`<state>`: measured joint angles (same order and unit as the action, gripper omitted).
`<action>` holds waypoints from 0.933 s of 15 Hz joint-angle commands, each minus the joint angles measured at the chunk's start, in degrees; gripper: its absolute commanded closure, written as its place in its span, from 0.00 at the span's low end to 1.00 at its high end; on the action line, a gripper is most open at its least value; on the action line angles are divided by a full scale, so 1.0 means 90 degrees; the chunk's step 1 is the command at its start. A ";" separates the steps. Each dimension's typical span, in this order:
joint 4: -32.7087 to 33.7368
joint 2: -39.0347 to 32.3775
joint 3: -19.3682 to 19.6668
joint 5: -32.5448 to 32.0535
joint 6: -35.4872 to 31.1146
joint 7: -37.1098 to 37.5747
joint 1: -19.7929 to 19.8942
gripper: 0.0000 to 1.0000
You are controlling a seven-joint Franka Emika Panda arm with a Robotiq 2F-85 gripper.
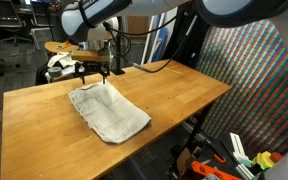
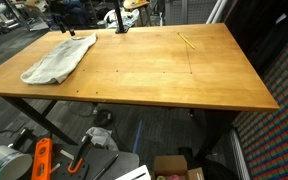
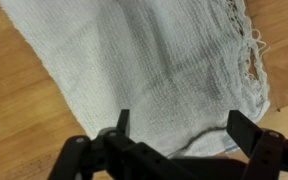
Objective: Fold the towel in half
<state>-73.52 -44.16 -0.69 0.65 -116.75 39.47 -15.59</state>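
A pale grey woven towel (image 1: 108,111) lies flat on the wooden table, with a frayed edge showing in the wrist view (image 3: 144,70). It also shows in an exterior view (image 2: 58,58) at the table's far left. My gripper (image 1: 93,70) hovers just above the towel's far end. In the wrist view my gripper (image 3: 180,125) is open, its two black fingers spread wide over the towel's edge, holding nothing.
The wooden table (image 2: 174,70) has bare room beside the towel. A yellow pencil (image 2: 186,40) lies near the far edge. Chairs and clutter stand behind the table (image 1: 59,55). Tools and boxes lie in front of the table.
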 commanded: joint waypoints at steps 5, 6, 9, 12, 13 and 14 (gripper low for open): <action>0.1033 -0.1003 0.0098 0.0298 -0.1127 0.0720 0.0001 0.00; 0.1056 -0.1083 0.0149 0.0243 -0.1325 0.0791 -0.0022 0.00; 0.1019 -0.1184 0.0253 0.0156 -0.1574 0.0815 -0.0026 0.00; 0.0809 -0.1110 0.0391 0.0010 -0.1553 0.0681 -0.0028 0.00; 0.0682 -0.1043 0.0446 -0.0081 -0.1600 0.0618 -0.0030 0.00; 0.0597 -0.0985 0.0458 -0.0135 -0.1573 0.0558 -0.0014 0.00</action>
<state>-67.00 -54.05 2.13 1.12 -130.40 45.51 -15.30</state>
